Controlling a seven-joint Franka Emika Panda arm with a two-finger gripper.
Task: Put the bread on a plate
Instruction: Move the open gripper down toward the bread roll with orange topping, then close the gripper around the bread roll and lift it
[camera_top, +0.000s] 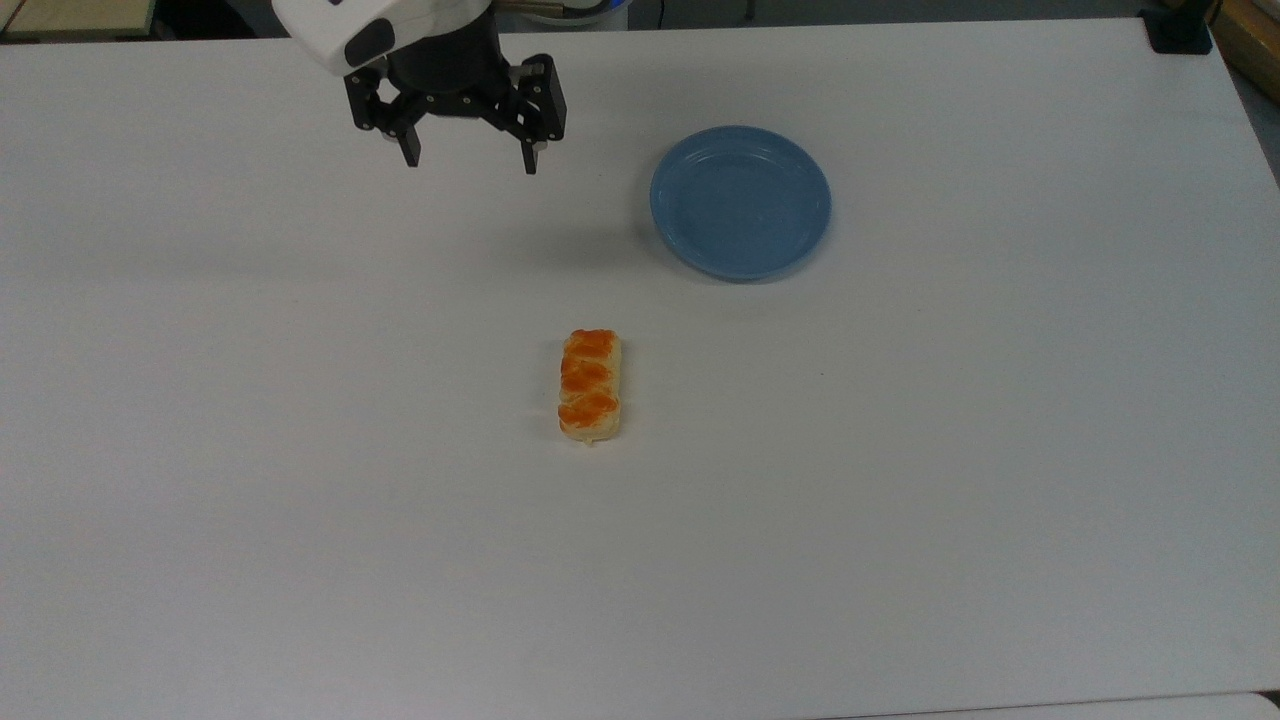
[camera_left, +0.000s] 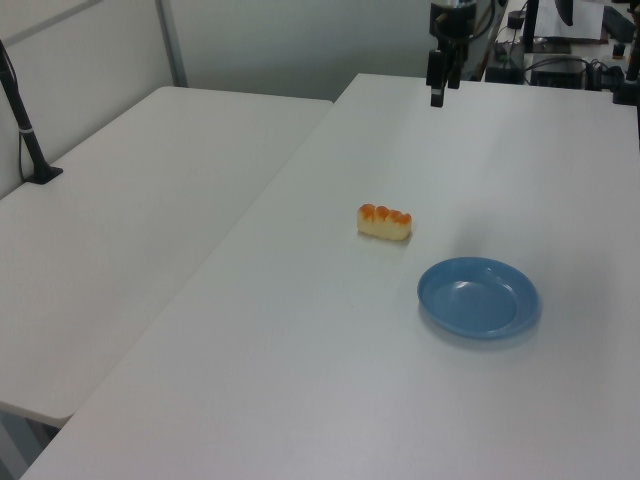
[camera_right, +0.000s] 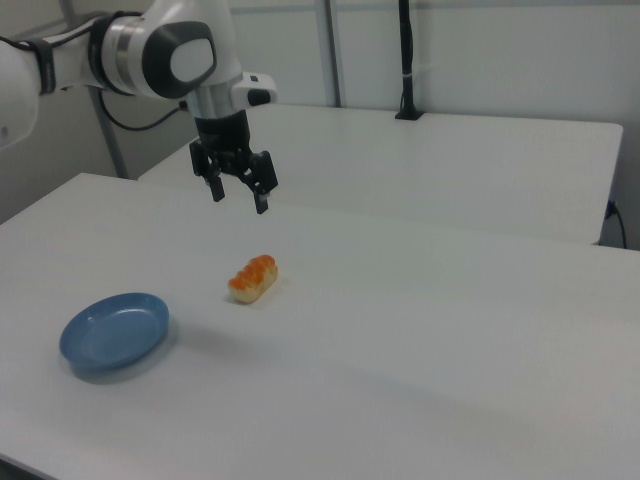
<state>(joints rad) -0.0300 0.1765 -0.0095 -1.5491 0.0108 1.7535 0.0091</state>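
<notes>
Hanging spread wide and empty, black two-finger gripper (camera_top: 467, 160) high over white table (camera_top: 300, 500), well apart from small oblong pale-yellow bread with orange-brown glazed lobes (camera_top: 590, 385), itself lying bare on tabletop, well apart from round shallow blue plate (camera_top: 740, 200).

Risks, probably: pinching across rounded lobes and slipping; descending off-centre and nudging bread aside.

Right view: white arm (camera_right: 150, 50) and gripper height; top view: finger spacing.
</notes>
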